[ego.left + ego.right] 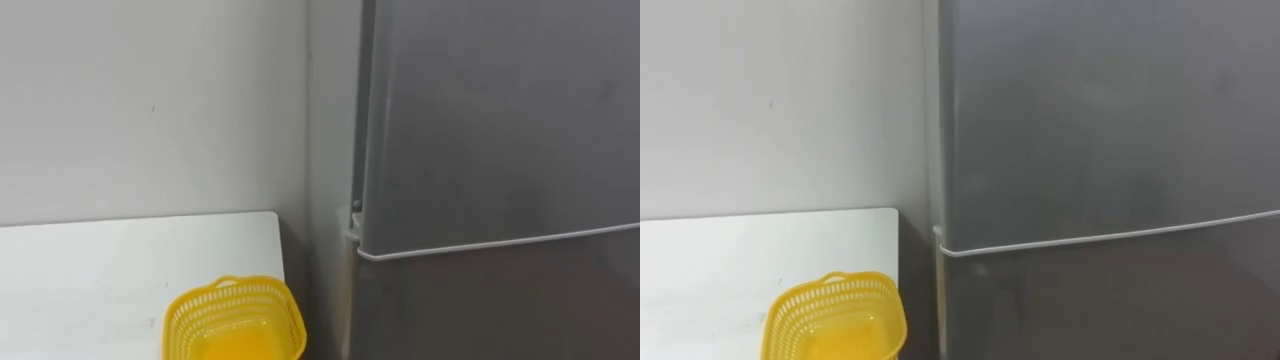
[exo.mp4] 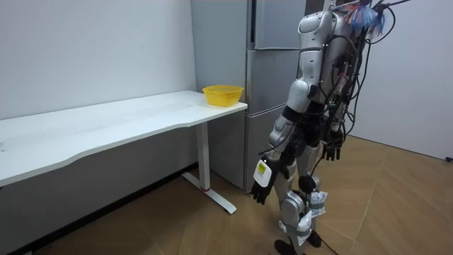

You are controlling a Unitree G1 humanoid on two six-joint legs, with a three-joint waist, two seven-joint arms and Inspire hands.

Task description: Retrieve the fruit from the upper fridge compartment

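The fridge's upper door (image 1: pixel 500 120) is fully closed, a plain grey face, so whatever lies inside is hidden and nothing can be said of it. Its top and right side run out of the eye views. A thin pale seam separates it from the lower door (image 1: pixel 500 310), also closed, and at the seam's left end a small hinge piece (image 1: pixel 355 208) shows, too small to make out further. No handle can be picked out on either of the 2 doors. In the room view the robot stands upright close before the fridge, its body covering much of the door fronts. The left hand (image 2: pixel 261 185) hangs low beside its thigh and the right hand (image 2: pixel 331 150) at its hip, both with loose fingers pointing down and nothing in them, well below the upper door. Left of the fridge, across a narrow dark gap, a white table (image 1: pixel 120 270) ends against the grey wall (image 1: pixel 150 100). 1 yellow basket (image 1: pixel 235 320) sits at the table's end corner nearest the fridge, its lower part cut off by the eye views' bottom edge; its inside looks bare as far as it shows. Bare wooden floor (image 2: pixel 177 227) spreads behind the robot and under the table, whose white leg (image 2: pixel 205 159) stands near the fridge's side.
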